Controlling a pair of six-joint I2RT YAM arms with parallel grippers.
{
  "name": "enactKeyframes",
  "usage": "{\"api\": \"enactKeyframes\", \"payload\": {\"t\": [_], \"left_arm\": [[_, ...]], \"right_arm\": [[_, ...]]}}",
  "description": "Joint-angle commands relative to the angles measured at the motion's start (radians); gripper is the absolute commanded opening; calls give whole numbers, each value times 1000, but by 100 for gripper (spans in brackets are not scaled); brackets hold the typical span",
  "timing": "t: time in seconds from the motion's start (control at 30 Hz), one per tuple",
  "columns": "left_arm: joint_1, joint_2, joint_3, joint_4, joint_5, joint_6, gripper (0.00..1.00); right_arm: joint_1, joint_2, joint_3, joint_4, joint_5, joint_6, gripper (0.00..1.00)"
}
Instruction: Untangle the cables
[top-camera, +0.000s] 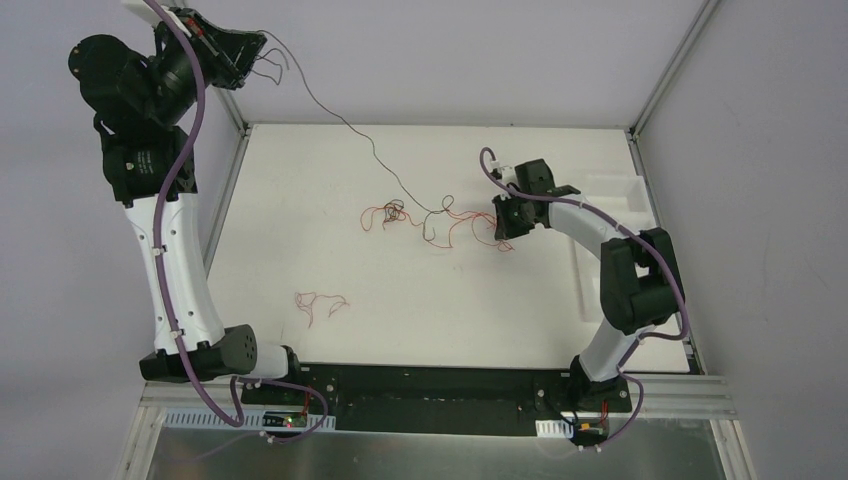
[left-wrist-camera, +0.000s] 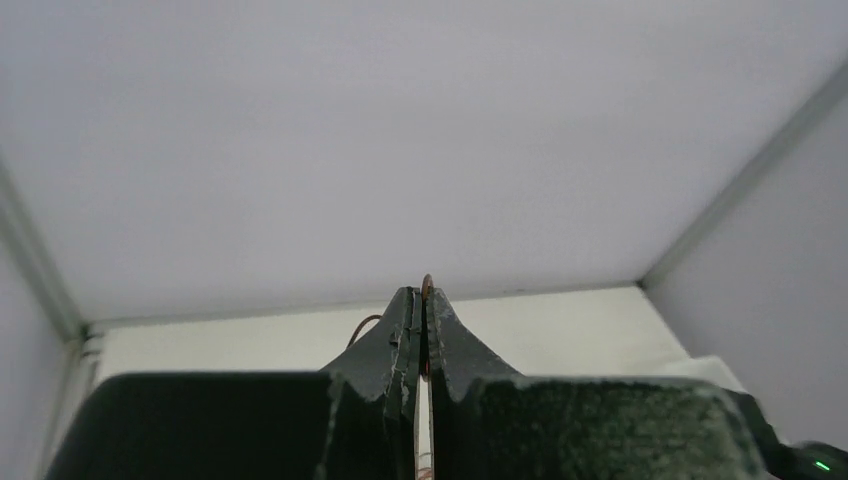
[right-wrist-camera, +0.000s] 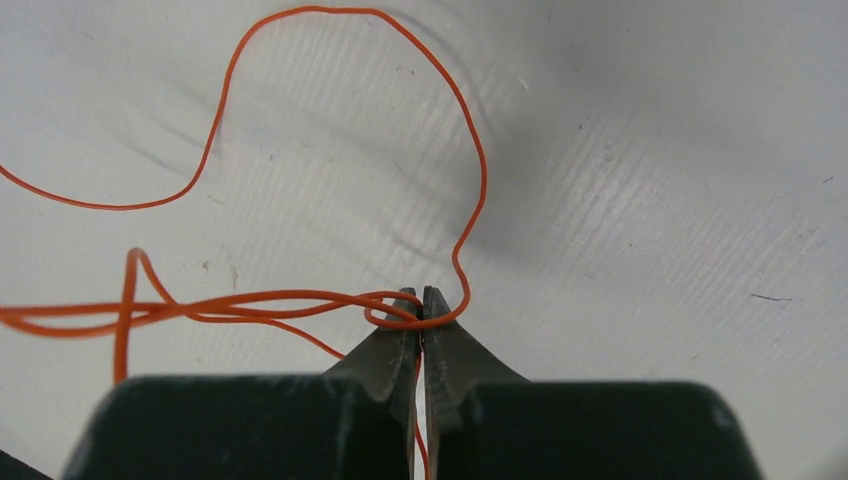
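Note:
A tangle of thin red and orange cables (top-camera: 430, 218) lies mid-table. A dark grey cable (top-camera: 340, 118) runs in slack curves from the tangle up to my left gripper (top-camera: 255, 48), raised high at the far left and shut on it; in the left wrist view the jaws (left-wrist-camera: 424, 292) pinch a thin wire. My right gripper (top-camera: 500, 222) is down at the tangle's right end, shut on an orange cable (right-wrist-camera: 300, 305), jaws closed (right-wrist-camera: 421, 296). A separate red cable (top-camera: 320, 303) lies alone at the near left.
A white foam tray (top-camera: 620, 215) sits along the table's right side under the right arm. Metal frame posts stand at the back left (top-camera: 238, 118) and back right (top-camera: 672, 65) corners. White walls surround the table.

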Motion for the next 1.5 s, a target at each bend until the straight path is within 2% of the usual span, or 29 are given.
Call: {"api": "enactKeyframes", "payload": {"t": [0.0, 0.17, 0.23, 0.37, 0.5, 0.53, 0.7, 0.73, 0.77, 0.8, 0.9, 1.0, 1.07, 1.17, 1.3, 1.47], "left_arm": [[20, -22, 0, -151, -386, 181, 0], [29, 11, 10, -231, -685, 264, 0], [30, 27, 6, -241, -743, 298, 0], [31, 46, -85, -311, -602, 323, 0], [30, 20, -319, -325, -244, 325, 0], [24, 17, -368, -329, -195, 326, 0], [10, 26, -561, -358, -73, 338, 0], [9, 32, -585, -377, -53, 357, 0], [7, 38, -605, -400, -49, 383, 12], [7, 44, -621, -425, -54, 413, 33], [7, 48, -635, -540, -68, 528, 77], [6, 46, -636, -701, -12, 696, 97], [5, 44, -657, -816, 46, 809, 99], [-27, 37, -729, -896, 60, 956, 99], [-142, 33, -877, -872, -33, 1065, 99], [-294, 32, -1041, -736, -124, 1064, 99]], "right_arm": [[-21, 1, 36, -67, -15, -29, 0], [-39, 7, 19, -89, 4, -43, 0], [-55, 14, 18, -93, 10, -47, 0], [-66, 20, 54, -100, -35, -46, 0], [-66, 29, 163, -97, -136, 26, 0], [-63, 32, 204, -98, -172, 48, 0], [-15, 55, 327, -105, -300, 124, 1], [-5, 63, 345, -120, -310, 121, 7], [4, 71, 362, -144, -313, 111, 15], [5, 85, 376, -172, -312, 99, 26], [-13, 91, 388, -280, -288, 45, 52], [-59, 59, 353, -346, -290, 20, 68], [-82, 32, 330, -387, -300, 2, 75], [-88, -16, 306, -418, -339, -11, 77], [-87, -81, 264, -396, -382, 30, 78], [-88, -138, 210, -368, -380, 74, 78]]}}
